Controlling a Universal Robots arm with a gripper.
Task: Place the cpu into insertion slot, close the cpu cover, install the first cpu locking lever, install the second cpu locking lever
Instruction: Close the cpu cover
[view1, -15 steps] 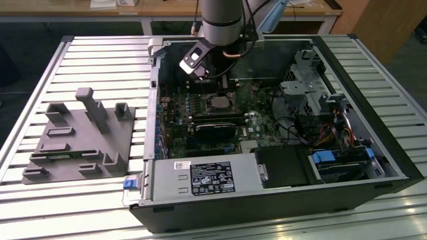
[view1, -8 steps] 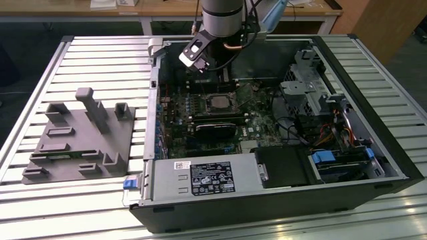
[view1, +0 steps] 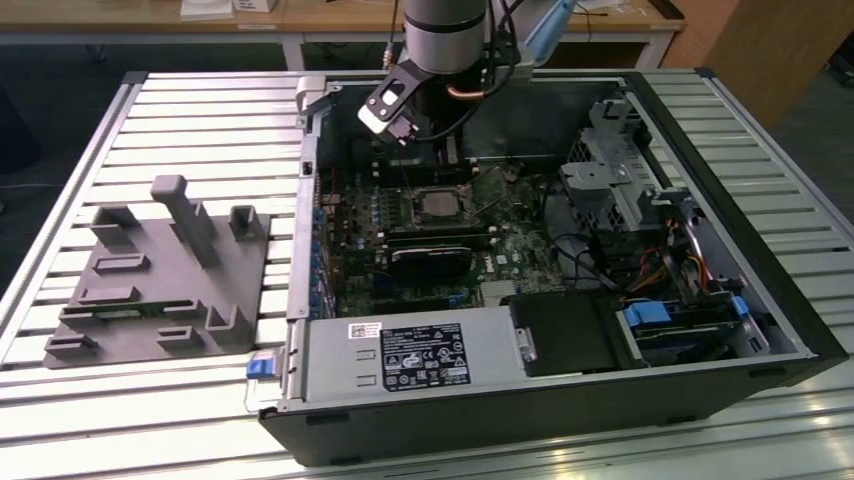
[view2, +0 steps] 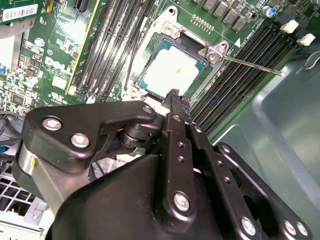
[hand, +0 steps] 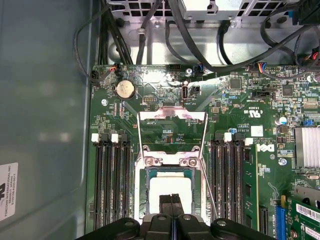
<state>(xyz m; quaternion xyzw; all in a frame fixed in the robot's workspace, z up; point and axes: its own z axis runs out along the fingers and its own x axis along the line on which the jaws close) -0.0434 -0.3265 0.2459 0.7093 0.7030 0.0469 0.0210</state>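
The cpu lies in the insertion slot of the green motherboard, its pale metal top showing. The cpu cover stands open, its silvery frame raised off the chip. Two thin wire locking levers stand unlatched: one lever and the other rise from the socket, and one rod sticks out over the memory slots. My gripper is shut with nothing between its fingers. Its tips hover just above the socket's edge. The arm hangs over the open computer case.
Long black memory slots flank the socket on both sides. Cables run along the case wall. A power supply box sits at the case's front, a drive cage on the exterior view's right, and a grey fixture on the slatted table.
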